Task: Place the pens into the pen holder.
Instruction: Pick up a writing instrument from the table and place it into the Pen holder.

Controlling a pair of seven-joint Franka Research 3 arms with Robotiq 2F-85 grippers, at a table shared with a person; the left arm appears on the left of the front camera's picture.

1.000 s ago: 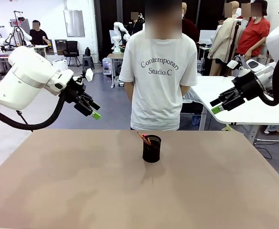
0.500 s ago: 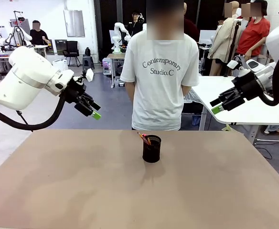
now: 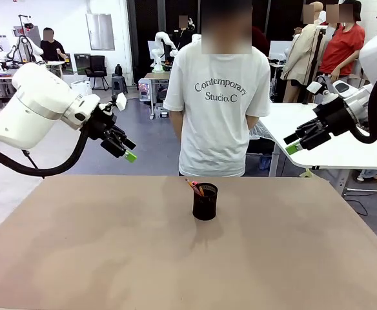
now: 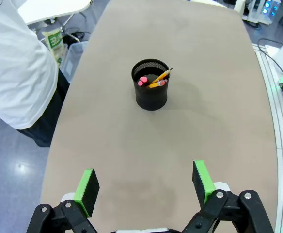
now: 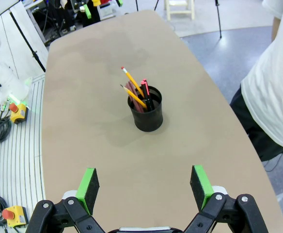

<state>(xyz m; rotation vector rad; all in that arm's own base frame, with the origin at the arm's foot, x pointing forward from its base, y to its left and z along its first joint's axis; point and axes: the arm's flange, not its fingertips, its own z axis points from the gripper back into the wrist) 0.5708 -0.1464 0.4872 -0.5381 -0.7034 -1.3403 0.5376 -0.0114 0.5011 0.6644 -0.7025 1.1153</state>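
The near half of the counter lies bare, a plain tan surface. Toward the far middle of it stands the pen holder, a black mesh cup, upright and well apart from both arms. The pens stand inside it, leaning against the rim with their upper ends above it: two yellow pencil-like ones, black ones with red ends and dark reddish-brown ones. In the left wrist view the holder shows the same contents, one yellow stick resting across the rim. The left gripper hangs in the air above the far left edge of the counter, tilted downward toward the middle, its jaws spread wide with nothing between them; its green pads stand far apart in its own wrist view. The right gripper hangs raised at the far right, above the counter, likewise angled inward, jaws fully apart and empty, its pads wide in the right wrist view. Behind the far edge a person in a white printed T-shirt stands facing the counter, arms held behind the back, not touching anything on it.
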